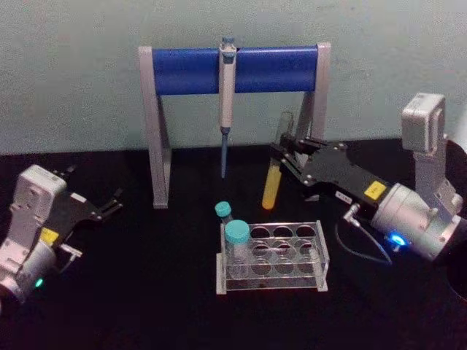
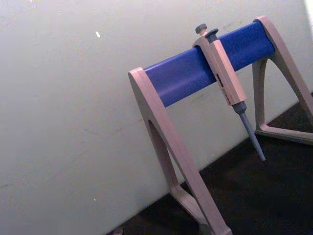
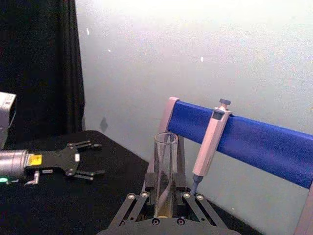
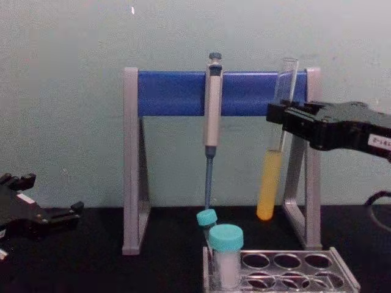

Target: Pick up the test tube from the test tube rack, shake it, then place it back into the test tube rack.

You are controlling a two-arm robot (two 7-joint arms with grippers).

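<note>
A black bench (image 1: 146, 292) carries everything. At its back stands a grey-legged stand (image 1: 197, 71) with a thick blue bar across the top.

The right claw (image 1: 281, 154) reaches in from the right, raised above the bench in front of the stand's right leg. Its fingers are closed around the upper part of the test tube (image 1: 272, 186). The left claw (image 1: 113, 203) sits low at the left edge, well apart from the rest, fingers spread and holding nothing.

The clear rack (image 1: 321, 255) rests on the bench near the front.

The test tube hangs nearly upright in the air, behind the rack and clear of it. Yellow liquid fills its lower part.

A pipette (image 1: 227, 87) hangs from the blue bar. Two teal-capped vials (image 1: 236, 233) stand at the rack's left end.
</note>
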